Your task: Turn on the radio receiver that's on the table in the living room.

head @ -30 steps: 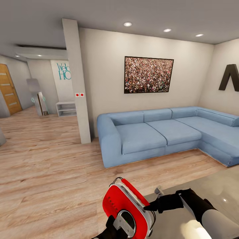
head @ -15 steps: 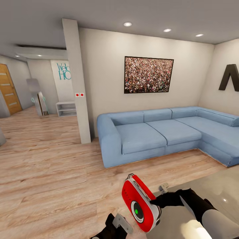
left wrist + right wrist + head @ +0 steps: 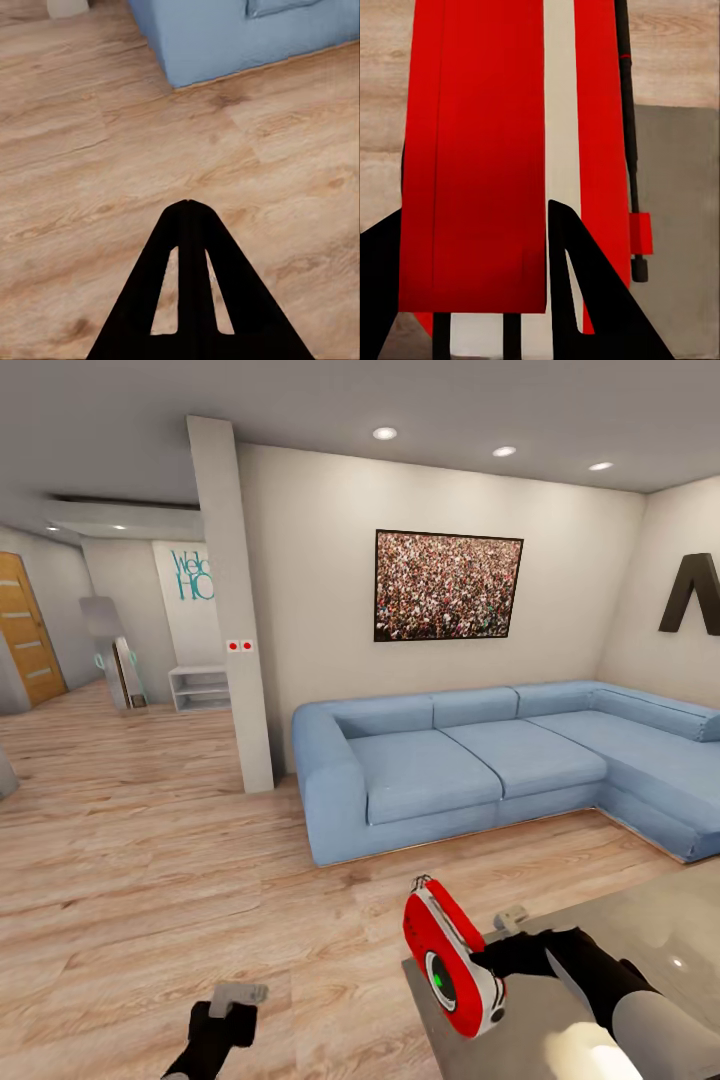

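Observation:
The red radio receiver (image 3: 452, 958) is held tilted above the far left corner of the glossy grey-brown table (image 3: 610, 945). Its round black dial with a green centre faces me. My right gripper (image 3: 492, 963) is shut on the radio's right side. In the right wrist view the radio's broad red handle (image 3: 626, 135) sits between the dark fingers (image 3: 574, 285), with the table top (image 3: 679, 225) beyond. My left gripper (image 3: 236, 996) hangs low over the floor, left of the radio and apart from it. Its fingers (image 3: 187, 225) are shut and hold nothing.
A blue L-shaped sofa (image 3: 480, 760) stands ahead under a dark-framed crowd picture (image 3: 447, 586). A white pillar (image 3: 235, 620) with red switches rises left of the sofa. Wood floor (image 3: 140, 860) stretches left towards a hallway with a wooden door (image 3: 25, 630).
The radio has shifted right and turned more edge-on in my right gripper. My left gripper has drawn back from the radio's dial, to the left.

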Robot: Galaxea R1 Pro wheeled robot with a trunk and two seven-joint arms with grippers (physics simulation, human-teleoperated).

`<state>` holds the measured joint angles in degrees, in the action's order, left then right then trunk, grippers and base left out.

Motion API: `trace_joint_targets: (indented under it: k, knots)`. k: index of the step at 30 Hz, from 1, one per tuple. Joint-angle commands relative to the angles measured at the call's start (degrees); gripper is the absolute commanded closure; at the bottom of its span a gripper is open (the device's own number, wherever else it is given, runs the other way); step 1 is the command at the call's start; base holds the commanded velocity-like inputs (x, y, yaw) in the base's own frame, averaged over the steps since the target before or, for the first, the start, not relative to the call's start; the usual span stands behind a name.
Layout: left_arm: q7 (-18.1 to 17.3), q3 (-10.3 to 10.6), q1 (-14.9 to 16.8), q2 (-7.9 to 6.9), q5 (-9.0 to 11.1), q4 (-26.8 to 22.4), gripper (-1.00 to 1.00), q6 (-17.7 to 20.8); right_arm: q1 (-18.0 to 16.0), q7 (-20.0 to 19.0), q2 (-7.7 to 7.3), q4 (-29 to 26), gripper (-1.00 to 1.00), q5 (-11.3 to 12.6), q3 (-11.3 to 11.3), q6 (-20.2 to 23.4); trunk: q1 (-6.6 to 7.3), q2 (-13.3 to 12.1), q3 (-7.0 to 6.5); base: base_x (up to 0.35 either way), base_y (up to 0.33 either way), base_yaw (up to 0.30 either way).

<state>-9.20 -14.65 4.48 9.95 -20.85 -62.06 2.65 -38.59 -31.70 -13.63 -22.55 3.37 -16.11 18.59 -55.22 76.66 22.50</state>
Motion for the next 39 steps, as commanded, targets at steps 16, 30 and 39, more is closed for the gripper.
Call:
trace_joint_targets:
  k: [16,30,39]
  knots:
    - [0.57,-13.23,-1.04,0.05,0.06,10.30,1.00,-6.86,0.36,2.27,1.40,-1.54,1.00,-0.03,0.09,-0.05,0.00,0.01,0.01,0.000,0.000,0.000]
    - [0.73,-13.59,-1.05,0.05,0.02,14.72,1.00,-7.15,0.36,1.68,-2.16,1.56,1.00,-3.36,0.20,0.57,0.00,0.01,0.01,0.000,0.000,0.000]
    - [0.85,-13.74,-1.05,0.05,0.01,15.26,1.00,-7.40,0.36,1.56,-2.36,2.24,1.00,0.49,0.11,0.48,0.00,0.01,0.01,-0.259,0.000,0.000]
